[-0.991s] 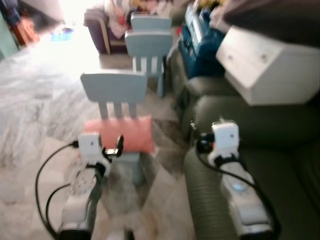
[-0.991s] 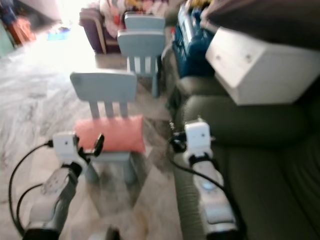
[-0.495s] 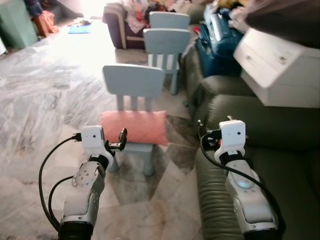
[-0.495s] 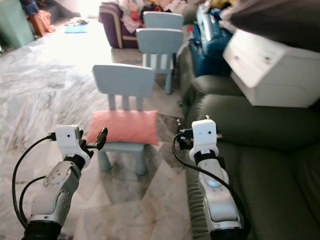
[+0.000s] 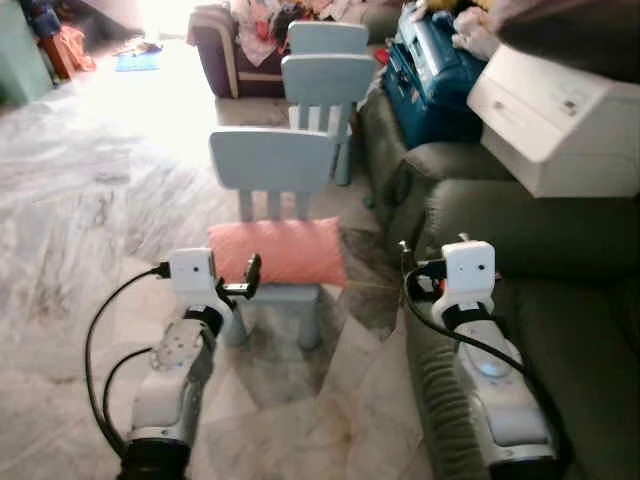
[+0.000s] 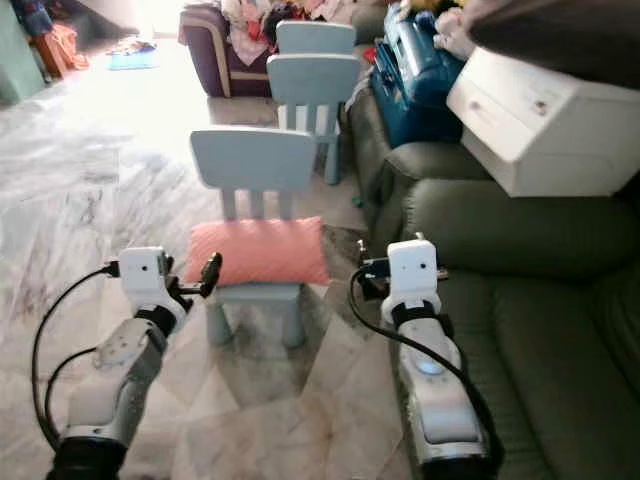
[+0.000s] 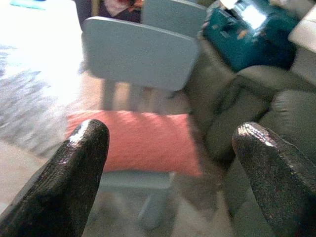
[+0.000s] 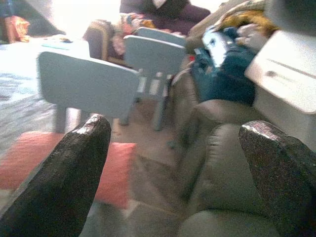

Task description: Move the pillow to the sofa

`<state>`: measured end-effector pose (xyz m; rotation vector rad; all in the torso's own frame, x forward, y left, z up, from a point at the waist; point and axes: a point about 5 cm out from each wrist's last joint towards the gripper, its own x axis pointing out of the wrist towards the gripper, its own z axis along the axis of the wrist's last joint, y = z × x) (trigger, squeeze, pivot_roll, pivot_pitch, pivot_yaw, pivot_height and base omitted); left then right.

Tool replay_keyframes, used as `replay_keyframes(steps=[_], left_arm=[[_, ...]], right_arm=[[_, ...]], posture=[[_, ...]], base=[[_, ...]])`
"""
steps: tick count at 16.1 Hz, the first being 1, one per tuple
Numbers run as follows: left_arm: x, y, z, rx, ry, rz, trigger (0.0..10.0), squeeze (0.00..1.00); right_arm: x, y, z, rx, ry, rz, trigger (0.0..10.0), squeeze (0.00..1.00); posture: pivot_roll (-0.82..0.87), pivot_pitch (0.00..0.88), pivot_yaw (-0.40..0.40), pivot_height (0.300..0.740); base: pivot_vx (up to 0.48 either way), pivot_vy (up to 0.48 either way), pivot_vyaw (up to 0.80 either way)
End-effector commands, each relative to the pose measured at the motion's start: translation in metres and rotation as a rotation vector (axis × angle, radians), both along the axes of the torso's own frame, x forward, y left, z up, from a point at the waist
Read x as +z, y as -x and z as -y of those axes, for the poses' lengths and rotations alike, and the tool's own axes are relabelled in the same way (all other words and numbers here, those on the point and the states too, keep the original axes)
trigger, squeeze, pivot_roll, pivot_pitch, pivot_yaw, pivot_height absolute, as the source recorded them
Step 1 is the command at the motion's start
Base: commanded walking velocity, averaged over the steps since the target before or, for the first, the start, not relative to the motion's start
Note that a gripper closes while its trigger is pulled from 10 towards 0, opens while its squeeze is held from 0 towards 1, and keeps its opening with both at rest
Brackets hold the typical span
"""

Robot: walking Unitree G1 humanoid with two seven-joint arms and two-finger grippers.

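A salmon-pink pillow lies across the seat of a small light-blue chair on the marble floor. My left gripper is held out just short of the pillow's left end, open and holding nothing; the left wrist view has the pillow between its wide-apart fingers. My right gripper is open too, raised over the armrest of the dark olive sofa, to the right of the chair. The pillow's right end is in the right wrist view.
Two more light-blue chairs stand behind the first. A white drawer box and a blue bag sit on the sofa's far part. A purple armchair stands at the back. Open marble floor lies to the left.
The whole view has shifted and sharpened, so the camera has moved. The pillow stays on the chair and both grippers hold the same open pose.
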<state>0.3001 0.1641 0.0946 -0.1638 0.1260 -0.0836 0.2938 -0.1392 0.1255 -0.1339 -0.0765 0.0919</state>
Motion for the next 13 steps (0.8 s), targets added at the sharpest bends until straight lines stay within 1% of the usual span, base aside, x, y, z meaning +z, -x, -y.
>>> replay_keyframes(steps=[1, 4, 5, 6, 8, 10, 13], left_arm=[[0.000, 0.000, -0.003, 0.016, -0.007, 0.001, 10.0, 0.00], [0.002, 0.000, -0.004, 0.017, -0.009, 0.019, 10.0, 0.00], [0.004, -0.001, -0.005, 0.019, -0.029, 0.032, 10.0, 0.00], [0.005, 0.000, -0.009, 0.044, -0.045, 0.045, 10.0, 0.00], [0.007, 0.001, -0.019, 0.060, -0.061, 0.059, 10.0, 0.00], [0.007, 0.002, -0.025, 0.084, -0.023, 0.059, 10.0, 0.00], [0.004, 0.003, -0.029, 0.147, 0.006, 0.043, 10.0, 0.00]], right_arm=[[0.002, 0.000, -0.003, 0.016, 0.007, 0.006, 10.0, 0.00], [0.002, 0.000, -0.003, 0.017, 0.007, 0.006, 10.0, 0.00], [0.002, 0.000, -0.003, 0.017, 0.006, 0.007, 10.0, 0.00], [0.002, 0.001, -0.002, 0.015, 0.004, 0.009, 10.0, 0.00], [0.002, 0.002, -0.001, 0.013, -0.001, 0.007, 10.0, 0.00], [0.001, 0.003, 0.000, 0.014, -0.005, 0.004, 10.0, 0.00], [0.000, 0.003, 0.000, 0.019, -0.010, 0.001, 10.0, 0.00]], posture=[[-0.09, 0.088, -0.031, 0.740], [-0.09, 0.088, -0.030, 0.740], [-0.09, 0.089, -0.029, 0.740], [-0.09, 0.089, -0.029, 0.740], [-0.09, 0.089, -0.029, 0.740], [-0.09, 0.089, -0.030, 0.740], [-0.08, 0.088, -0.032, 0.740]], base=[[0.000, 0.000, 0.00], [0.000, 0.000, 0.00], [0.000, 0.000, 0.00], [0.000, 0.000, 0.00], [0.000, 0.000, 0.00], [0.000, 0.000, 0.00], [0.000, 0.000, 0.00]])
